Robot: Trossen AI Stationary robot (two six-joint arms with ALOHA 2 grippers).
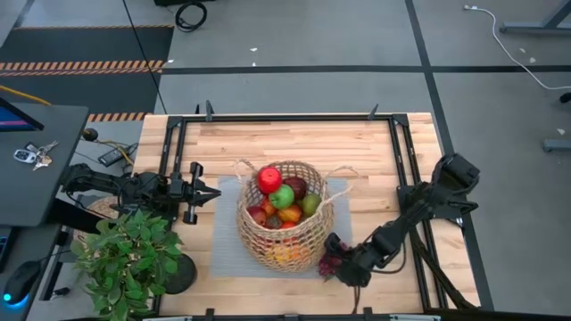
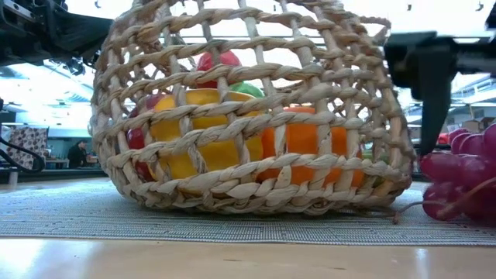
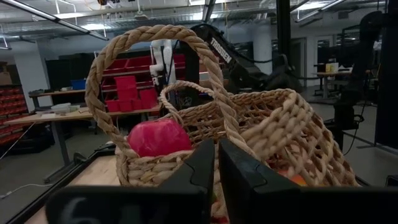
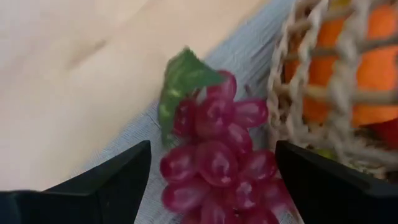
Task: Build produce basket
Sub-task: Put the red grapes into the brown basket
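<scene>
Basket on a grey mat in the middle of the surface, filled with produce: red apple on top, green apple beside it, oranges and a yellow piece lower down. Grapes outside, on the mat just beside the basket wall. Right gripper low at the grapes, fingers spread on both sides, not clenched. Left gripper near the basket handle, fingers clenched, holding nothing.

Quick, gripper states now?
Left gripper: shut, empty, beside the basket.
Right gripper: open, straddling the grapes, not gripping.
</scene>
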